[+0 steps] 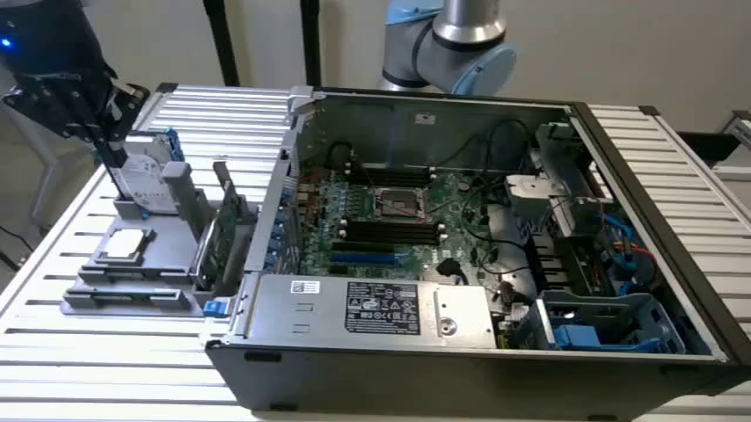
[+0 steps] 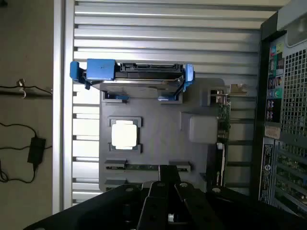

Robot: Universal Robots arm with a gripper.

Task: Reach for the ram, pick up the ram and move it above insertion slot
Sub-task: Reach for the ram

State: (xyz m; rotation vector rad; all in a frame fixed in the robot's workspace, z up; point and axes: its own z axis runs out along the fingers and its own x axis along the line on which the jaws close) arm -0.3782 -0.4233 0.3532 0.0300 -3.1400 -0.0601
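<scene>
The ram [image 2: 139, 167] is a thin green stick lying in a slot of the grey holder [image 2: 158, 129], just past the white-topped CPU [image 2: 124, 134]. My gripper [image 2: 169, 171] hangs above the holder, its black fingers drawn together to one narrow tip over the ram's middle, holding nothing. In the exterior view the gripper [image 1: 114, 161] is high over the holder [image 1: 129, 264], in front of the upright hard drive [image 1: 147, 180]. The motherboard's black ram sockets [image 1: 388, 230] lie inside the open computer case [image 1: 470, 352].
A hard drive in a blue caddy [image 2: 129, 76] stands at the holder's far end. A taller green expansion card [image 1: 229, 233] stands upright between holder and case. The slatted metal table [image 1: 105, 360] surrounds them. Cables and a power adapter [image 2: 36, 148] lie on the floor.
</scene>
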